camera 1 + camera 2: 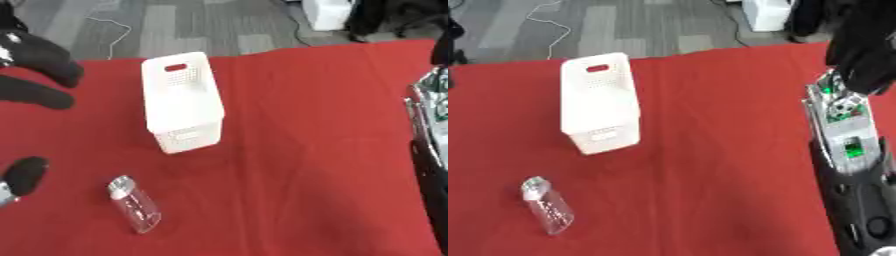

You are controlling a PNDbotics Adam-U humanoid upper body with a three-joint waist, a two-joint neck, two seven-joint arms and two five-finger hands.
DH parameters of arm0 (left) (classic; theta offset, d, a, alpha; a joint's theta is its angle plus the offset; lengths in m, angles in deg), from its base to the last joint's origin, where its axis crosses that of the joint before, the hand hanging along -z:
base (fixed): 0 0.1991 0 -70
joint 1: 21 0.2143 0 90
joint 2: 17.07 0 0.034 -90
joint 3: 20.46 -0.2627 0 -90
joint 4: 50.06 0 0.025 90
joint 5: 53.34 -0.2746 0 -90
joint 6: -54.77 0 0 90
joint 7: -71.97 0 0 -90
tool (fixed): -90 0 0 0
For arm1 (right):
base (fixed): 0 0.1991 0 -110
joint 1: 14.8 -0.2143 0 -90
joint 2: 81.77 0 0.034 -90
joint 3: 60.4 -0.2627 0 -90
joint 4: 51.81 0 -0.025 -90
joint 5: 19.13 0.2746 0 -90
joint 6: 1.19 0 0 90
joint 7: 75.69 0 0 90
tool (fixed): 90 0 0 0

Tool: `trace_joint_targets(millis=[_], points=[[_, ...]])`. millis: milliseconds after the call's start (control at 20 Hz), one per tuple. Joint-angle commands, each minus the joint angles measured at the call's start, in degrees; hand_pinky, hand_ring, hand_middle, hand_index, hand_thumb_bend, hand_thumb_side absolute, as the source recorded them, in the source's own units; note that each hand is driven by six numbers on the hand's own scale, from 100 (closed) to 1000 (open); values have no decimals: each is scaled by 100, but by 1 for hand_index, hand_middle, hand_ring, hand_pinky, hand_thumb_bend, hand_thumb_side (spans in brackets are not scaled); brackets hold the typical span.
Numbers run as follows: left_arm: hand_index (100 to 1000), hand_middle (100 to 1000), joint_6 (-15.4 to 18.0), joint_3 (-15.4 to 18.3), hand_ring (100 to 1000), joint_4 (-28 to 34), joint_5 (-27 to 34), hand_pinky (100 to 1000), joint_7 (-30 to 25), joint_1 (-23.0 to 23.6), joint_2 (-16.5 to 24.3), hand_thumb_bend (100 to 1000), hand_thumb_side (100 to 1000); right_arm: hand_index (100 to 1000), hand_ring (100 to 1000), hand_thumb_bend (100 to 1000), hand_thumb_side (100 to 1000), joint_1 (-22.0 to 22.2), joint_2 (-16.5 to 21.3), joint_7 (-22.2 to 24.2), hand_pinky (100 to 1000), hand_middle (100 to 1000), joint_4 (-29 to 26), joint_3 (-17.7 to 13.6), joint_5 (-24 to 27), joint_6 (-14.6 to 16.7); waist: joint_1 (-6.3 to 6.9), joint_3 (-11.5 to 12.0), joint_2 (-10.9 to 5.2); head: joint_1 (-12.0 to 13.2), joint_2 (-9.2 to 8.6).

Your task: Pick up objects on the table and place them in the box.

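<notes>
boxes — one white box [182, 102] | bottles — one clear bottle [135, 204] | red table [315, 165] — one

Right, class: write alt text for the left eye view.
A white box stands on a red table, with a clear bottle lying on its side nearer the camera. The robot's black left hand hangs open at the left edge.

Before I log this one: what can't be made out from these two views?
- Bottle: clear, contents too blurred to tell.
- Left hand: cut off by the left edge in the left eye view.
- Right hand: cut off by the right edge of the right eye view.
</notes>
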Motion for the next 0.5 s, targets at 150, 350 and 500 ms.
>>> trace_joint_targets(millis=[150, 350, 500], points=[[726, 679, -156, -350, 596, 63, -394, 677, -1243, -350, 453, 100, 692, 488, 334, 100, 1000, -60, 162, 7, 345, 332, -75, 16, -10, -34, 31, -22, -73, -89, -4], [699, 615, -892, -670, 553, 63, -219, 621, -2967, -578, 449, 100, 680, 488, 334, 100, 1000, -66, 161, 16, 345, 332, -75, 22, -2, -39, 47, -43, -74, -104, -4], [717, 619, -1243, -772, 556, 63, 55, 619, -3940, -753, 389, 172, 659, 488, 334, 100, 1000, -70, 157, 22, 345, 332, -75, 28, 5, -43, 55, -48, -74, -146, -4]])
